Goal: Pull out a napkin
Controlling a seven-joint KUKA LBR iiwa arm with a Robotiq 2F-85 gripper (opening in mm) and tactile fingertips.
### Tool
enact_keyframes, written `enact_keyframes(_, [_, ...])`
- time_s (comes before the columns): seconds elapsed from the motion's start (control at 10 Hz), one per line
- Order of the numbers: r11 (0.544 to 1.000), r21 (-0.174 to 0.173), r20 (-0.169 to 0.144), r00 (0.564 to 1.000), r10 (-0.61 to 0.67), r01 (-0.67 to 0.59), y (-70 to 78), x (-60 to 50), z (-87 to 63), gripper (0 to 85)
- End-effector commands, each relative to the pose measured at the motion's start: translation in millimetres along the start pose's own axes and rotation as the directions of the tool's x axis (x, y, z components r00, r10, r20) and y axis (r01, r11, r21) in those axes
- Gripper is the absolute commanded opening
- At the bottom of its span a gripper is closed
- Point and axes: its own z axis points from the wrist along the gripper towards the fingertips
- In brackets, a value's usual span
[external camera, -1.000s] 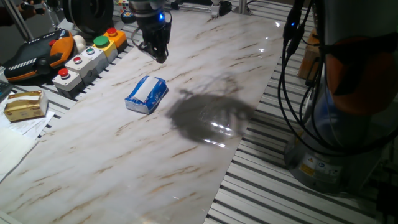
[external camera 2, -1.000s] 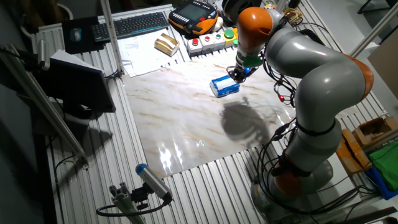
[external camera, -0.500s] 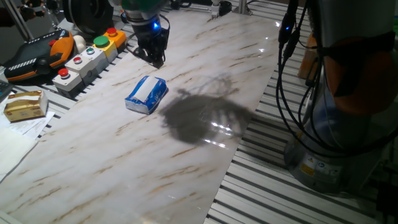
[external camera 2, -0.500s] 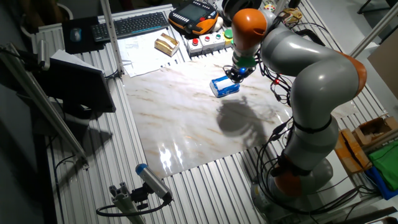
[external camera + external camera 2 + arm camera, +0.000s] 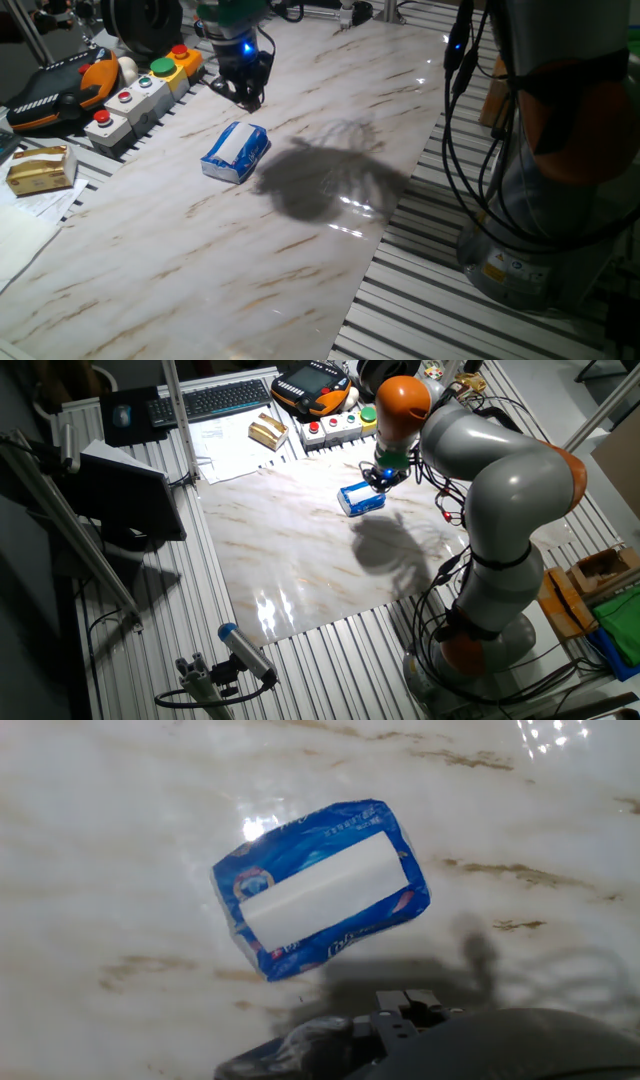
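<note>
A blue-and-white soft tissue pack [image 5: 236,152] lies flat on the marble table [image 5: 300,250], with a white strip along its top face. It also shows in the other fixed view [image 5: 361,499] and fills the middle of the hand view [image 5: 320,890]. No napkin shows outside the pack. My gripper [image 5: 248,97] hangs a little above the table just beyond the pack, toward the button box, and touches nothing. It also shows in the other fixed view [image 5: 377,479]. In the hand view [image 5: 406,1006] its fingertips sit together and hold nothing.
A button box [image 5: 140,90] and an orange-and-black pendant [image 5: 60,85] lie past the table's left edge. A small yellowish box [image 5: 40,168] and white paper sheets [image 5: 20,235] lie at the left. Cables [image 5: 470,120] and the arm's base stand at the right.
My gripper has shifted slightly left, toward the button box, staying above the table. The tissue pack has not moved.
</note>
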Motion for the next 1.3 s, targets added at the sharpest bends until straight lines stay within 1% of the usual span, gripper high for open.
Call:
enact_keyframes(0.0, [0.999, -0.004, -0.001, 0.999, 0.047, -0.047, 0.4, -0.1, 2.6, 0.7])
enact_keyframes(0.4, [0.975, -0.011, 0.021, 0.975, 0.222, -0.221, 4.9, -2.4, 19.5, 0.7])
enact_keyframes(0.5, [0.965, 0.001, 0.031, 0.965, 0.262, -0.262, 8.3, -4.6, 22.6, 0.7])
enact_keyframes(0.6, [0.957, 0.021, 0.044, 0.956, 0.289, -0.290, 10.1, -8.7, 24.5, 0.7])
enact_keyframes(0.7, [0.950, 0.024, 0.048, 0.950, 0.309, -0.311, 8.7, -11.2, 25.1, 0.7])
enact_keyframes(0.8, [0.946, 0.003, 0.032, 0.946, 0.323, -0.323, 8.9, -13.2, 26.3, 0.7])
enact_keyframes(0.9, [0.943, -0.006, 0.035, 0.942, 0.333, -0.333, 12.0, -15.0, 27.4, 0.7])
enact_keyframes(1.0, [0.933, -0.014, 0.047, 0.932, 0.360, -0.360, 12.8, -15.0, 27.2, 0.7])
enact_keyframes(1.1, [0.923, -0.034, 0.023, 0.923, 0.384, -0.383, 12.8, -15.0, 27.2, 0.7])
enact_keyframes(1.2, [0.914, -0.048, -0.012, 0.915, 0.403, -0.403, 12.8, -15.0, 27.2, 0.7])
